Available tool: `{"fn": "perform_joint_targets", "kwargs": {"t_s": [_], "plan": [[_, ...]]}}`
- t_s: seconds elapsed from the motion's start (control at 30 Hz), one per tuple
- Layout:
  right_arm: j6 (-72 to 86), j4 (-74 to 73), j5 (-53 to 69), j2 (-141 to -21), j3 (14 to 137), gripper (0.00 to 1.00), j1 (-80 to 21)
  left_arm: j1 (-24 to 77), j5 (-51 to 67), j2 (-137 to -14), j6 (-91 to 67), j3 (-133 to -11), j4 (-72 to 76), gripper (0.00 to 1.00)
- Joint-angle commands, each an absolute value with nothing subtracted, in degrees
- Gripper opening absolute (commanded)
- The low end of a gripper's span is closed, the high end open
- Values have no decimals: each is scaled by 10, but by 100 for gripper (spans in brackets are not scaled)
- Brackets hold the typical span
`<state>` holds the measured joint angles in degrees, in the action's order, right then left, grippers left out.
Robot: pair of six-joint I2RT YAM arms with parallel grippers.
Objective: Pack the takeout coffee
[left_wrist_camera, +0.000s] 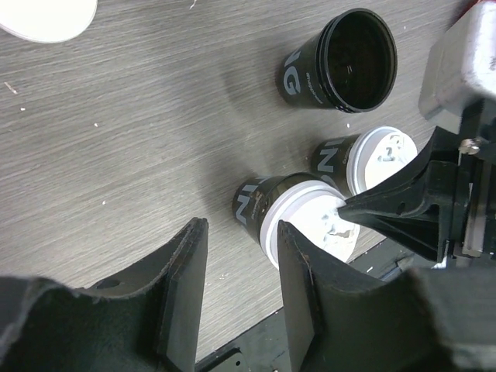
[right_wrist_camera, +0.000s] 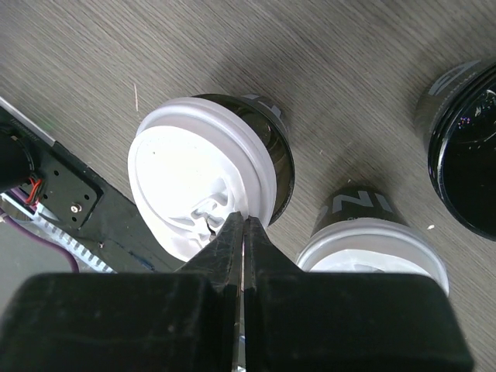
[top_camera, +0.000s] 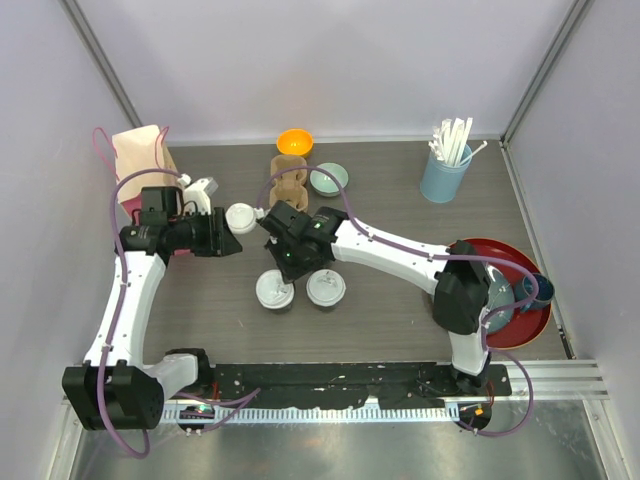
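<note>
Nearest us, toward six o'clock, the left lidded cup (top_camera: 274,290) and right lidded cup (top_camera: 326,288) stand side by side. The right gripper (right_wrist_camera: 244,218) is clenched on nothing, its tips resting on the left cup's lid, which we judge is to press it home. The left gripper (left_wrist_camera: 240,248) hangs parted and empty at nine o'clock, beside a loose lid (top_camera: 240,217). Only the wrist views show an unlidded cup (left_wrist_camera: 341,62) (we cannot pick it out from above). Farther off, at twelve, sits the brown carrier (top_camera: 288,180).
</note>
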<state>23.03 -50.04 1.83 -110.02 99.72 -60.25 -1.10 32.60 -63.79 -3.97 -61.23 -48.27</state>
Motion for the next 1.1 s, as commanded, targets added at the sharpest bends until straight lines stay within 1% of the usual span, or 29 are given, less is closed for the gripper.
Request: {"fn": "perform_joint_targets", "kwargs": {"t_s": [0.0, 0.67, 1.07], "plan": [[216, -519, 11, -1097, 1041, 1, -602, -13, 334, -635, -26, -608, -481, 43], [200, -502, 27, -1124, 1029, 1, -590, -13, 358, -634, -23, -599, -481, 44], [204, -498, 44, -1103, 1041, 1, -587, -13, 374, -629, -14, -570, -476, 44]]}}
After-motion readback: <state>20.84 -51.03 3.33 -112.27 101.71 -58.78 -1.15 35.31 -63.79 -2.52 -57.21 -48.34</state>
